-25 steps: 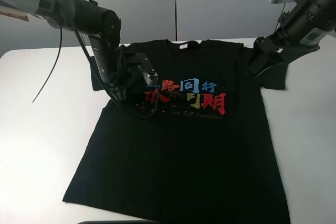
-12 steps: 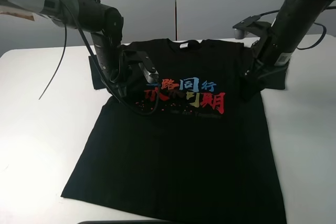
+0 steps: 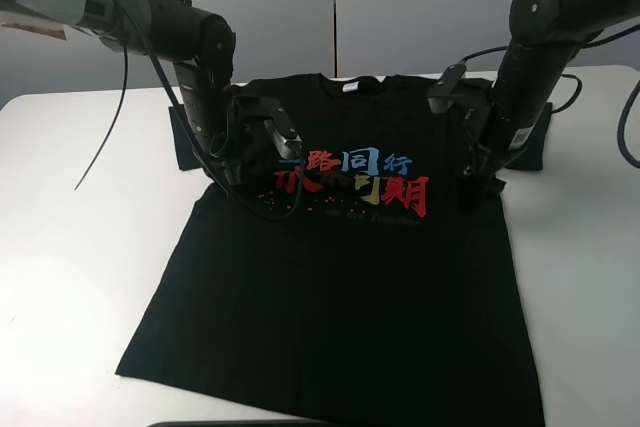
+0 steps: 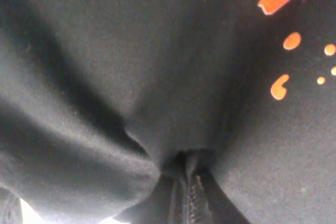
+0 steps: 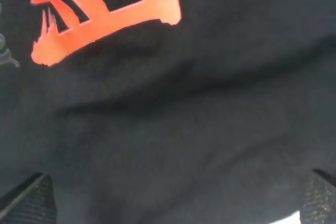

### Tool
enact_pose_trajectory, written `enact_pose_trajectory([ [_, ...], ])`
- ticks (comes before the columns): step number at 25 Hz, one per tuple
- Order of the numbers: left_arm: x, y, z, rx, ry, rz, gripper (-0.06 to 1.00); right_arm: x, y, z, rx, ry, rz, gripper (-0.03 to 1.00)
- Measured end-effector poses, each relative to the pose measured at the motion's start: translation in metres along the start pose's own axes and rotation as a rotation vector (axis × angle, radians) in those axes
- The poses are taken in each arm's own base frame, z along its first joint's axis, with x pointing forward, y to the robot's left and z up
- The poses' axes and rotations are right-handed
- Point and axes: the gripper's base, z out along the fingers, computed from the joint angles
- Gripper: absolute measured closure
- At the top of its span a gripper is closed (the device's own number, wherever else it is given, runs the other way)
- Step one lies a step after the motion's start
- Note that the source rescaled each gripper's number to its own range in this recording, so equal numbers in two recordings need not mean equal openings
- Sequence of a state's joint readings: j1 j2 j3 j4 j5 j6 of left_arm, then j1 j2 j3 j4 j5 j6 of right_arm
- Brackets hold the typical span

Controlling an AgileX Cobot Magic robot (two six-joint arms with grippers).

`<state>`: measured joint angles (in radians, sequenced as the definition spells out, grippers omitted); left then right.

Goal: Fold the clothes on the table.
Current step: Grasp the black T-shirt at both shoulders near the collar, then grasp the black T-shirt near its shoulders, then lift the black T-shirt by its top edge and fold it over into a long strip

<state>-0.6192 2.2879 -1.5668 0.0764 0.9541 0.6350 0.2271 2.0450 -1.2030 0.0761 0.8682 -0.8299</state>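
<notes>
A black T-shirt (image 3: 340, 277) with red and blue printed characters lies flat on the white table, collar at the far side. My left gripper (image 3: 232, 173) is down on the shirt's left side below the sleeve. In the left wrist view it (image 4: 186, 184) is shut, pinching a bunch of the black fabric (image 4: 157, 103). My right gripper (image 3: 478, 183) is down at the shirt's right side below the sleeve. In the right wrist view it (image 5: 173, 200) is open, with its fingertips (image 5: 29, 200) wide apart just over the shirt fabric (image 5: 199, 119) next to the red print.
The white table (image 3: 80, 247) shows bare surface left and right of the shirt. A grey wall panel stands behind the table. A loose black cable (image 3: 105, 117) hangs from the left arm.
My right arm has swung in from the right sleeve and come down onto the shirt's right side. My left gripper has stayed pinched on the shirt, almost still.
</notes>
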Motion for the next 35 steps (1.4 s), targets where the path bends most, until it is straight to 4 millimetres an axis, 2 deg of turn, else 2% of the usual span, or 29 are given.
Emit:
enact_pose_trajectory([
  [8,0.0,0.0,0.0,-0.001,0.001,0.019,0.94,-0.001,-0.006,0.017,0.028,0.018,-0.034,-0.03],
  [18,0.0,0.0,0.0,-0.003,-0.001,0.022,0.94,-0.002,-0.008,0.018,0.033,0.025,-0.048,-0.03],
  [19,0.0,0.0,0.0,-0.003,-0.001,0.022,0.94,-0.002,-0.008,0.018,0.034,0.029,-0.054,0.0],
  [21,0.0,0.0,0.0,-0.004,0.0,0.023,0.94,-0.002,-0.009,0.019,0.046,0.027,-0.06,0.15],
  [23,0.0,0.0,0.0,-0.004,0.0,0.023,0.94,-0.003,-0.01,0.019,0.05,0.025,-0.061,0.4],
  [26,0.0,0.0,0.0,-0.004,0.0,0.023,0.94,-0.003,-0.01,0.019,0.051,0.024,-0.062,0.72],
  [29,0.0,0.0,0.0,-0.004,0.0,0.023,0.94,-0.002,-0.009,0.019,0.043,0.026,-0.056,0.93],
  [30,0.0,0.0,0.0,-0.004,0.0,0.023,0.94,-0.002,-0.009,0.019,0.042,0.028,-0.052,0.96],
  [35,0.0,0.0,0.0,-0.005,-0.001,0.023,0.94,-0.002,-0.009,0.019,0.038,0.029,-0.026,0.96],
])
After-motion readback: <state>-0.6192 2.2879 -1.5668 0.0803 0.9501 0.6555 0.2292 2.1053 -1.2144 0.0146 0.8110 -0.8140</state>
